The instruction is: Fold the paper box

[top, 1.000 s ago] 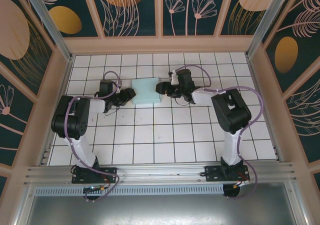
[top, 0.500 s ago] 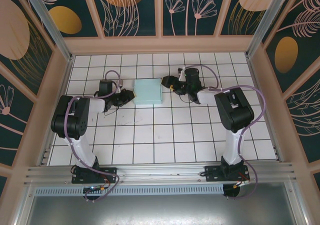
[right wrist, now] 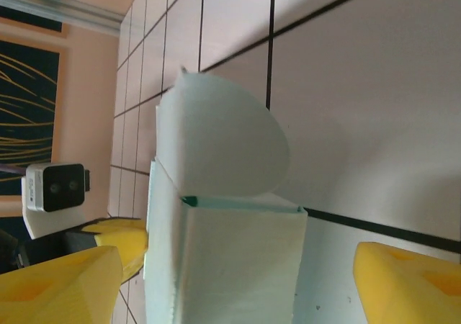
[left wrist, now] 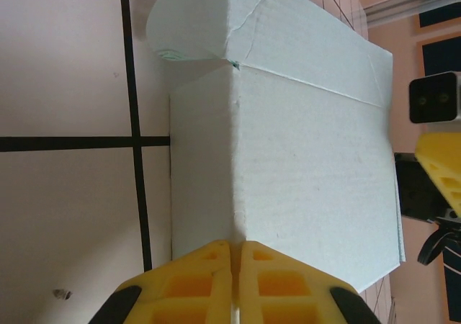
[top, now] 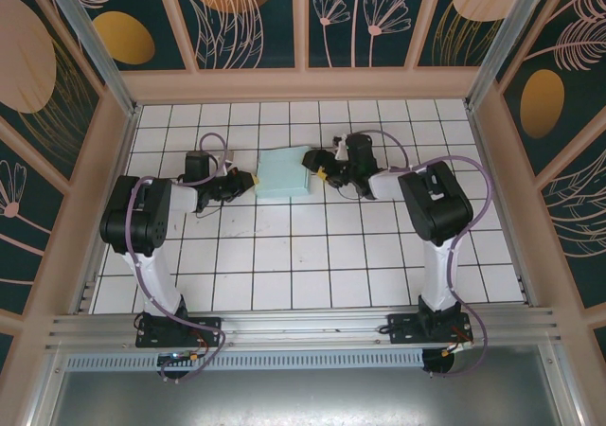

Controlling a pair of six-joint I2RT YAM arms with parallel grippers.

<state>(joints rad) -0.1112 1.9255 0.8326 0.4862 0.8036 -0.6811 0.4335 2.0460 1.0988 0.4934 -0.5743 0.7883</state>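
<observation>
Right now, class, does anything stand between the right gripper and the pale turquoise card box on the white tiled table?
Nothing visible does. The right gripper is open at the pale turquoise card box, its yellow fingers either side of the box's end, the card in the gap.

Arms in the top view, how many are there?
2. The left arm reaches from the near left edge to the left side of the box; the right arm reaches from the near right edge to its right side. None seems hidden.
</observation>
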